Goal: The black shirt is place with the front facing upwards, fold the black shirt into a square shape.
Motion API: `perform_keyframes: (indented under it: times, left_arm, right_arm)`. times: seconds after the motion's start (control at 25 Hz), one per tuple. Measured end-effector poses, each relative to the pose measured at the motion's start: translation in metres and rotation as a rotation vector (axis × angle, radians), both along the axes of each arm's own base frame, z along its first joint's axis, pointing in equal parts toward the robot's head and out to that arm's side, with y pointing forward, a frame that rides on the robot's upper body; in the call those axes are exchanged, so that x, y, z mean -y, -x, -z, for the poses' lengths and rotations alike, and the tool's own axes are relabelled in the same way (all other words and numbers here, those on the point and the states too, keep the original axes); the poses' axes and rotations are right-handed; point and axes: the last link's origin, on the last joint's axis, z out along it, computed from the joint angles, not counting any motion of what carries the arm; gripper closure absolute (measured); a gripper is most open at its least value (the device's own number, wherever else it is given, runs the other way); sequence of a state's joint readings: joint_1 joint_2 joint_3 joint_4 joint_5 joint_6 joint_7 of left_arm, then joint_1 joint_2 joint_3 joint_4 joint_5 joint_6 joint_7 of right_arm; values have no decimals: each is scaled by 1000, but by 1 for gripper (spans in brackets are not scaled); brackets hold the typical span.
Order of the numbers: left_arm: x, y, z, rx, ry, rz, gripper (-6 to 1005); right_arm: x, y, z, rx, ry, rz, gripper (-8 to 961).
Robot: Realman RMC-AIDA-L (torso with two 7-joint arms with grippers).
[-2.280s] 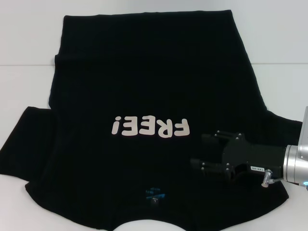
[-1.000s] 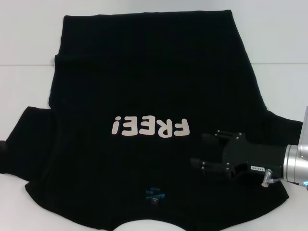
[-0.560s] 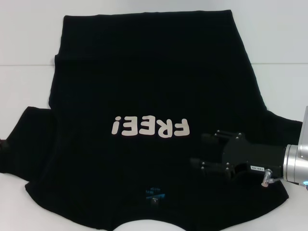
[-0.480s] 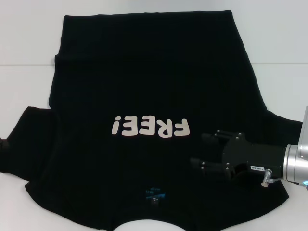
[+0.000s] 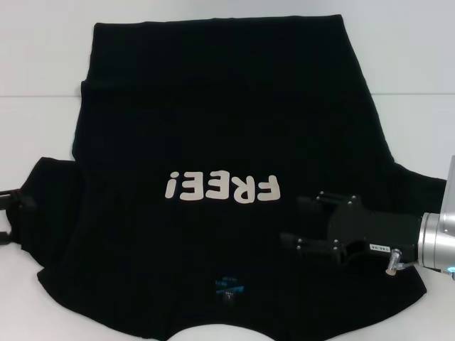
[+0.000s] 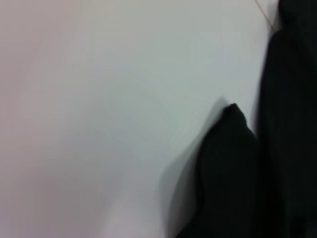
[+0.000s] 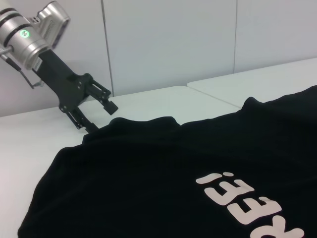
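Head view shows the large black short-sleeved cloth T-shirt [image 5: 220, 142] spread front-up across most of the white bench [image 5: 419, 64], its cream "FREE!" lettering [image 5: 222, 188] near the frame's centre and the small blue neck label [image 5: 229, 288] at the lower middle, so the collar lies nearest the robot. The right tool [image 5: 297, 222] hovers over the shirt at the lower right of the frame, its black fingers apart and holding nothing. The left tool [image 5: 13, 213] just shows at the left edge, at the tip of the shirt's left sleeve [image 5: 50, 206]; the right wrist view shows this left tool [image 7: 101, 115] in its upper left with fingers spread, one above and one below the sleeve's edge, not yet closed. The step in hand looks like taking the sleeve for the first inward fold. To do it well, the lower finger should slide fully under the hem so both cloth layers are caught, the pinch should close before any lift, and the sleeve should be carried low and straight toward the lettering, so the body panel does not drag or wrinkle.
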State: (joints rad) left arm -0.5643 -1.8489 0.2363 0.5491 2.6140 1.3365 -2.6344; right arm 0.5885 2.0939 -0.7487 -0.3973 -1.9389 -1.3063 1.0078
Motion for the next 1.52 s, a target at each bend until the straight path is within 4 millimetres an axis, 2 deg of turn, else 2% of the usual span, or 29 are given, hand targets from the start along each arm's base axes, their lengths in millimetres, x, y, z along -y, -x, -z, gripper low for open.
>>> perform_keyframes:
  times: [0.44,1.36,1.52]
  left_arm:
    - [-18,-17,11,6,8,51,104]
    - [-33,-28,22,-112,86,120,185]
    - [-35,-28,23,-125,89,122,358]
  right_arm:
    - [0,1,0,-3,2,-4,147]
    - [-1,3,-2,-13,1,-12,147]
    - [-1,4,-2,-13,-1,-15,147]
